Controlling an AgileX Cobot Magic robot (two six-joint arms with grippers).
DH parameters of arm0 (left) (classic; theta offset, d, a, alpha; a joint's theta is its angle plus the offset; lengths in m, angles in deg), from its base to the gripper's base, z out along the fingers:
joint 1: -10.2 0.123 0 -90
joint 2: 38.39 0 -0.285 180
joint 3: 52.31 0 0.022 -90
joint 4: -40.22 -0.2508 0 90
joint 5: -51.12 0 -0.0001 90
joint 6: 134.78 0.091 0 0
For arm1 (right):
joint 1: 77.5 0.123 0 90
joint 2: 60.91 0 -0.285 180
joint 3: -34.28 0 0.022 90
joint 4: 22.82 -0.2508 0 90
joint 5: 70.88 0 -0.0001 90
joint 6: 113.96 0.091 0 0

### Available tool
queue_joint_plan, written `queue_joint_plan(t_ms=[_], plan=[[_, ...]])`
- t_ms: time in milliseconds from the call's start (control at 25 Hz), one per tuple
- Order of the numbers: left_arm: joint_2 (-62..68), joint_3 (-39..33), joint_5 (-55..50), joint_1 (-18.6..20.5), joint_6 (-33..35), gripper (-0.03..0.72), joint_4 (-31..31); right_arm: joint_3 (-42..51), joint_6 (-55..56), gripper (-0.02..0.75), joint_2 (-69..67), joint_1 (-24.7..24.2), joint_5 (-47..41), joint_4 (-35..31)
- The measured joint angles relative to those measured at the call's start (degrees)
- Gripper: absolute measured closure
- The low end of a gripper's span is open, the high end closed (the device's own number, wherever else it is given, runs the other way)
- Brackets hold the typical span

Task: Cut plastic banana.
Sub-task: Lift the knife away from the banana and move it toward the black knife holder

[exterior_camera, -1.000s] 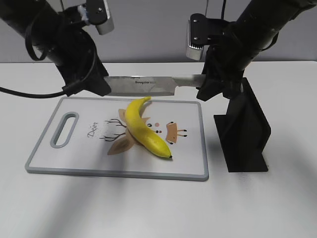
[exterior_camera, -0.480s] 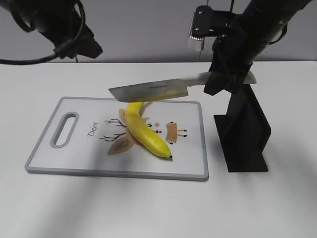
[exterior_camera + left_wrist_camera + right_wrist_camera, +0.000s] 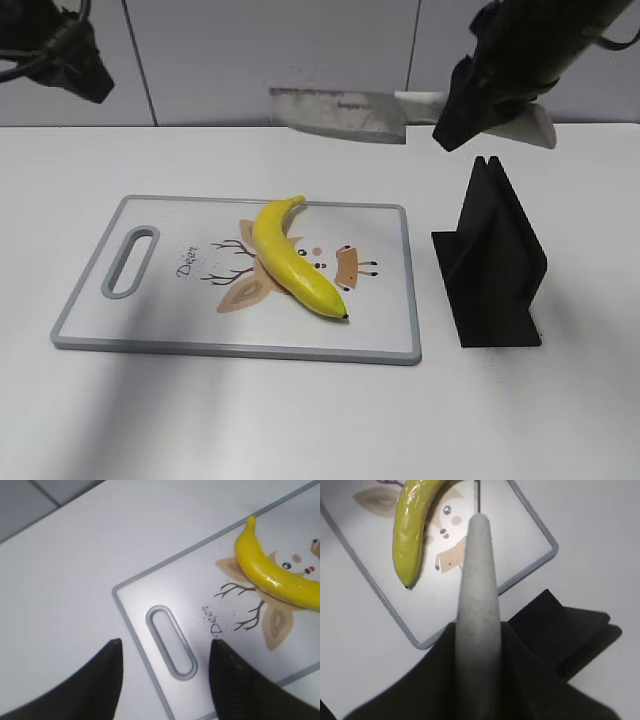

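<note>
The right gripper (image 3: 470,105) is in plain sight, its dark fingers (image 3: 520,670) clamped on the pale handle of the knife (image 3: 345,110), whose blade juts out level to the left, high above the table (image 3: 300,420). Below and in front of that blade, the banana (image 3: 290,260) lies whole on the cutting board (image 3: 150,320), and a black stand (image 3: 490,265) sits under the handle end. Far left of the knife, the left gripper (image 3: 162,645) hangs with fingers spread above the board's handle slot, probably holding nothing.

A grey-rimmed cutting board (image 3: 180,300) lies beside a black knife stand (image 3: 490,270).
</note>
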Motion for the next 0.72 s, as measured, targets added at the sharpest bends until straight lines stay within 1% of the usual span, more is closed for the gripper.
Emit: queue_joint_plan(t_ms=[120,200,360,480,600,720], plan=[[-0.51,0.0,-3.92,1.24,-9.09,0.151,-4.41,0.0,11.8,0.558,1.78,0.0,0.0,2.36],[-0.74,0.0,-6.37,2.04,-12.38,0.15,-5.87,0.0,16.04,0.558,2.88,0.0,-0.06,2.78],[-1.46,0.0,-10.79,2.52,-15.9,0.15,-7.03,0.0,19.97,0.558,4.61,0.0,-1.3,1.69],[-2.07,0.0,-14.67,2.57,-18.18,0.15,-7.52,0.0,22.03,0.558,5.79,0.0,-4.57,1.98],[-2.83,0.0,-17.2,2.57,-20.41,0.15,-8.31,0.33,30.02,0.558,6.98,0.0,-8.13,7.42],[-4.19,0.0,-17.66,2.57,-21.68,0.15,-9.46,2.86,36.82,0.558,9.67,-0.1,-7.56,11.38]])
